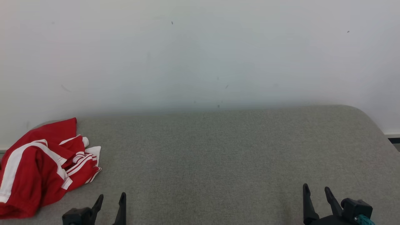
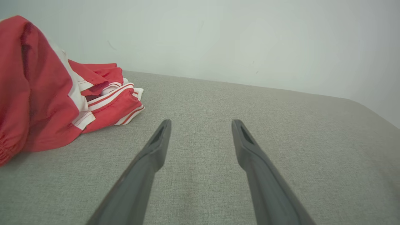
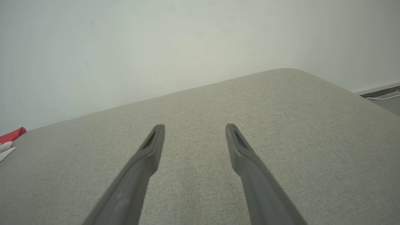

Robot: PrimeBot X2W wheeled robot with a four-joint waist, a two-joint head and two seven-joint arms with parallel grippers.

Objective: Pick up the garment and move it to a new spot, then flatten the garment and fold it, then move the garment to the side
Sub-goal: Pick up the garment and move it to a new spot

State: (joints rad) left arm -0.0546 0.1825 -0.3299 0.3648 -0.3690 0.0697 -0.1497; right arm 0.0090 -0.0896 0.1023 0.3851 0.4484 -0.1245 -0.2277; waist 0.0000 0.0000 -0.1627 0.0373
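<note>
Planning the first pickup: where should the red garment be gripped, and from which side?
Probably take the garment by its bunched striped right edge, coming from the right with the open left end effector: that raised fold lies nearest it.

Head view looks down over grey cushioned surface (image 1: 218,150) toward white wall (image 1: 200,47); wrist views low, close, facing wall; all share red garment (image 1: 40,168).

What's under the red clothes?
The red and white garment lies crumpled on the grey fabric surface, which shows bare beside it. The part right beneath the heap is covered, so anything tucked there cannot be seen.
</note>
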